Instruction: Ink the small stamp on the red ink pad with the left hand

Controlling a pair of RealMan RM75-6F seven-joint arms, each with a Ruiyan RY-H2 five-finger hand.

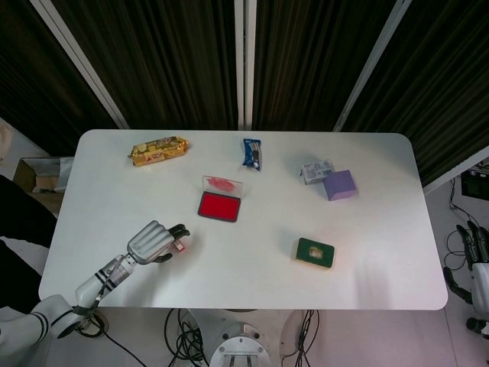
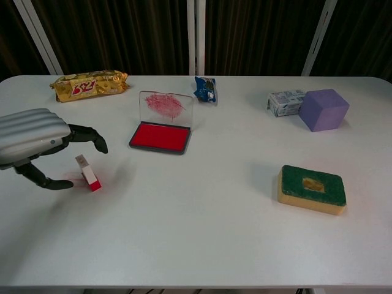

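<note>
The robot's left hand (image 2: 33,138) hovers low over the near-left part of the white table (image 1: 367,245), palm down, its dark fingers (image 2: 92,136) spread and arched with nothing in them. The fingers curve over the small stamp (image 2: 88,173), with the thumb reaching toward it from the near side, and the chest view shows a gap on each side. The small stamp is a little block, white on its upper part and red at its lower end, leaning on the table beside a faint red printed mark (image 2: 73,182).

Beyond it, toward the middle of the table, the red ink pad (image 2: 160,136) lies open, its clear lid (image 2: 165,108) standing upright and smeared with red.

The right hand (image 1: 477,260) hangs off the table's right edge, dark fingers pointing up; it is spread nearly wide open.
</note>
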